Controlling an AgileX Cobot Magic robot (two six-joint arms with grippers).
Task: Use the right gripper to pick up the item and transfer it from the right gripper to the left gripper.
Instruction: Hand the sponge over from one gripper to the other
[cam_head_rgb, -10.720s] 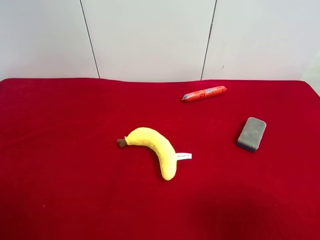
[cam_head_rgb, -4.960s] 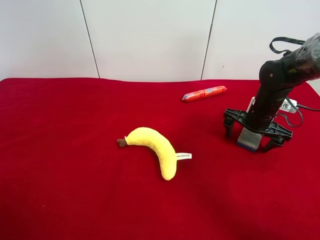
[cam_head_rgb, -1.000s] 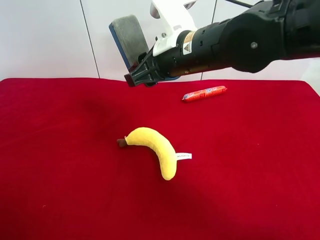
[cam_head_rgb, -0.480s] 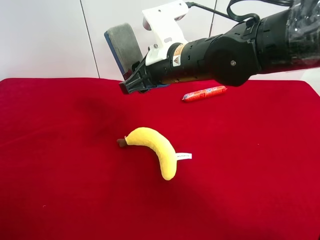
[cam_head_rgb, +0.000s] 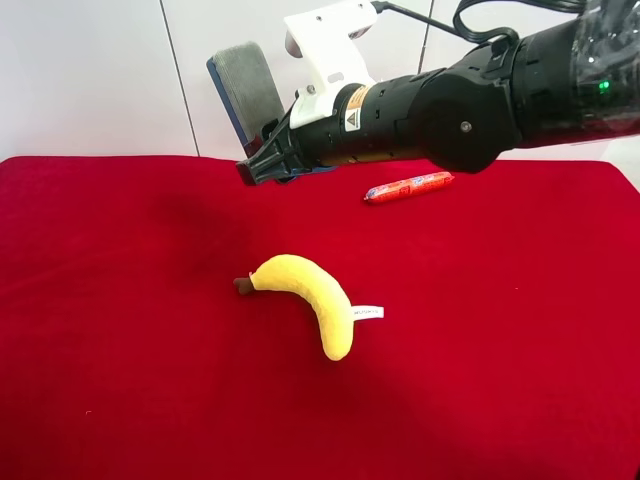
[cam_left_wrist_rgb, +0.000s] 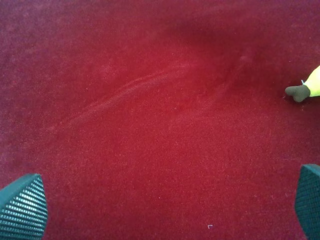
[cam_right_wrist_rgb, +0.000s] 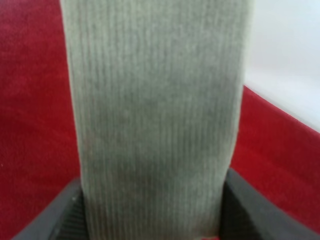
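Note:
The item (cam_head_rgb: 248, 85), a grey felt-topped pad with a blue base, is held upright in the air above the far side of the red table. My right gripper (cam_head_rgb: 268, 150) is shut on its lower end, on the thick black arm with the white housing that reaches in from the exterior high view's right. In the right wrist view the item (cam_right_wrist_rgb: 155, 115) fills the frame between the two dark fingers (cam_right_wrist_rgb: 65, 215). My left gripper (cam_left_wrist_rgb: 165, 210) stands open over bare red cloth, its fingertips (cam_left_wrist_rgb: 22, 207) wide apart; it is out of the exterior high view.
A yellow plush banana (cam_head_rgb: 310, 295) lies mid-table, and its brown stem (cam_left_wrist_rgb: 299, 92) shows in the left wrist view. A red-orange sausage stick (cam_head_rgb: 408, 187) lies toward the far edge, under the right arm. A white panelled wall stands behind the red table (cam_head_rgb: 120, 330).
The right gripper picked the item off the cloth at the right and carried it up and left. Over the last second it stayed still.

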